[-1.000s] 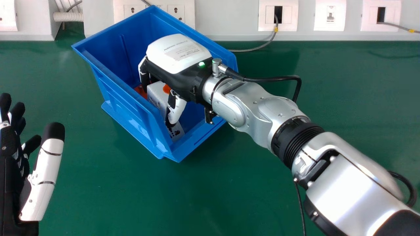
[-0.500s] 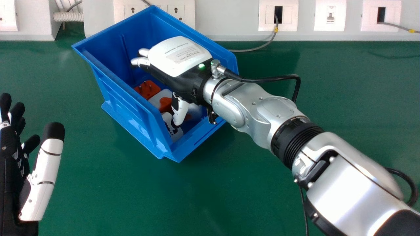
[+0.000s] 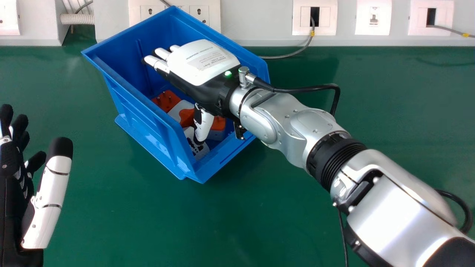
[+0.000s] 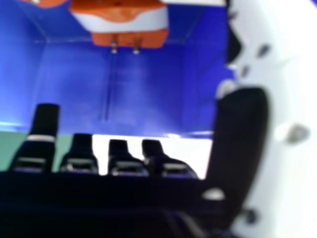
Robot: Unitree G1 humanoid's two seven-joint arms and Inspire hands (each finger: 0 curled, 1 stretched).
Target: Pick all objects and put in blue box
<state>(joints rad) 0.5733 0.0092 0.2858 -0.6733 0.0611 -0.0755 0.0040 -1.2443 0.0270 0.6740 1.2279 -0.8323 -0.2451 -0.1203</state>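
Note:
My right hand (image 3: 202,65) is over the blue box (image 3: 148,122) with its fingers straight and nothing held. In the right hand view, the right hand (image 4: 237,144) shows its thumb and fingertips against the blue box (image 4: 143,89). Inside the box lie an orange piece with pins (image 3: 167,101), a white and orange block (image 3: 180,111), a white socket piece (image 3: 199,149) and another orange and white block (image 3: 218,124), partly behind the thumb. An orange and white plug (image 4: 131,22) shows in the right hand view. My left hand (image 3: 48,200) stays open at the left edge.
A grey trunking wall with sockets (image 3: 315,18) runs along the back of the green table (image 3: 259,218). A thin grey cable (image 3: 293,53) hangs down to the table behind the box. A black cable (image 3: 311,89) loops off the right wrist.
My right hand has opened, its curled fingers straightening, and let go of a white and orange block, which now lies in the box. The left hand has stayed put.

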